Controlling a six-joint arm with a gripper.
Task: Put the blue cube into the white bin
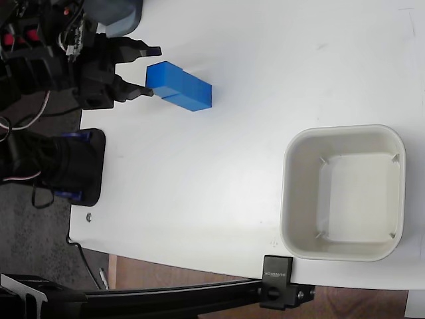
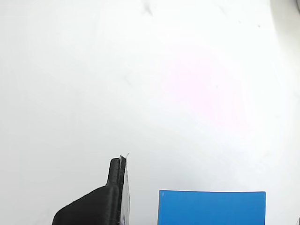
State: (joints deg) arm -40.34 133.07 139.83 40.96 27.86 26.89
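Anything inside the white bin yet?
No. In the fixed view the white bin shows only its bare floor and walls, nothing hidden. The blue cubes sit on the table by the open gripper.

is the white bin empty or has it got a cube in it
Empty: the white bin shows only its bare inside, and the blue cubes sit on the table by the gripper.

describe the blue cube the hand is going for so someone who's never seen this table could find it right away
In the fixed view, start at the white bin at the right, then cross the white table to its upper left, where two blue blocks sit stacked one on the other. The blue cube is the top block, at the open hand, unlike the other blue block.
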